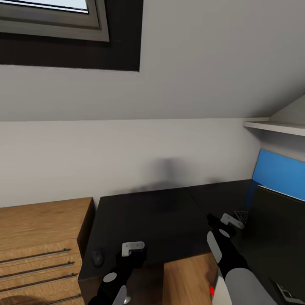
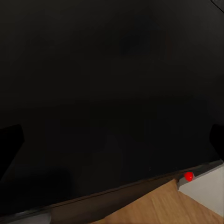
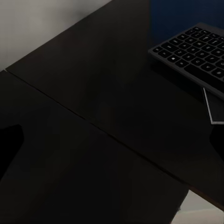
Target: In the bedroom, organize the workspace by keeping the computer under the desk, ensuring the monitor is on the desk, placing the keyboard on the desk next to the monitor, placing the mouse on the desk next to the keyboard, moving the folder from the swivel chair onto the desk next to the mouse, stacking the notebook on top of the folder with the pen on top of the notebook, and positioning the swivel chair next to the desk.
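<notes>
Desk (image 1: 169,220) surface, matt black and L-shaped, is stretching across the head view beneath a sloped grey wall and a dark-framed skylight (image 1: 63,29), with a light wooden drawer unit (image 1: 38,250) standing just beside its left end. Near that left front corner a small dark mouse (image 1: 98,257) is lying on the top. The left gripper (image 1: 133,248) is hovering over the front edge close to the mouse, and the right gripper (image 1: 231,220) is hanging above the corner where the two desk sections are meeting; how wide either pincer is standing I cannot tell, since only dark finger edges are showing in the wrist views. At the right, the keyboard (image 3: 196,51) is resting on the desk with a blue panel (image 1: 277,171) rising behind it, and a thin pale-edged sheet (image 3: 210,109) is lying just beside it. Below the front edge, the computer (image 2: 203,189) is sitting on the wooden floor (image 1: 186,279), its red light (image 2: 188,176) glowing.
</notes>
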Robot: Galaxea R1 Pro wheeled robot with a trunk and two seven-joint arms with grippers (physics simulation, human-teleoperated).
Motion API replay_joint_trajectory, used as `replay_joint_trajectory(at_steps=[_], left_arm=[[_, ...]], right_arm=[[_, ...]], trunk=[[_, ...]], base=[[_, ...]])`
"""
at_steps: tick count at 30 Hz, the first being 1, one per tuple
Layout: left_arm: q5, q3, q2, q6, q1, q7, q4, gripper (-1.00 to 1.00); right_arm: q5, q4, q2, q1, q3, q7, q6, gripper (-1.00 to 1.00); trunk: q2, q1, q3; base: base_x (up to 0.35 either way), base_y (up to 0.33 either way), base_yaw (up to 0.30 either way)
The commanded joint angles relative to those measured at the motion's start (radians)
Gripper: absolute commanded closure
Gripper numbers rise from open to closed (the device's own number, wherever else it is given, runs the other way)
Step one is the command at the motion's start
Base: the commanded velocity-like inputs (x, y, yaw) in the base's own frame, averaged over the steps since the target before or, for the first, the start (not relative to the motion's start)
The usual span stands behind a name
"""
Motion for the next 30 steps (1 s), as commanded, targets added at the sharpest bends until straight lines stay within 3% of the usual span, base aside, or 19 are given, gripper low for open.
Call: replay_joint_trajectory(at_steps=[1, 9, 30], left_arm=[[0.01, -0.002, 0.001, 0.002, -0.001, 0.008, -0.002, -1.0], [0.01, -0.001, 0.002, 0.001, -0.001, 0.008, -0.003, -1.0], [0.01, -0.001, 0.002, 0.002, -0.001, 0.008, -0.003, -1.0]], right_arm=[[-0.008, -0.001, 0.001, -0.001, -0.001, -0.001, 0.0, -1.0], [-0.008, 0.005, 0.001, -0.001, 0.0, 0.0, 0.0, -1.0], [-0.008, 0.006, 0.002, 0.001, 0.0, 0.001, 0.0, -1.0]], trunk=[[-0.001, 0.0, -0.001], [-0.001, 0.0, -0.001], [-0.001, 0.0, -0.001]], base=[[0.119, 0.05, 0.0], [0.189, 0.067, 0.0], [0.007, 0.002, 0.0]])
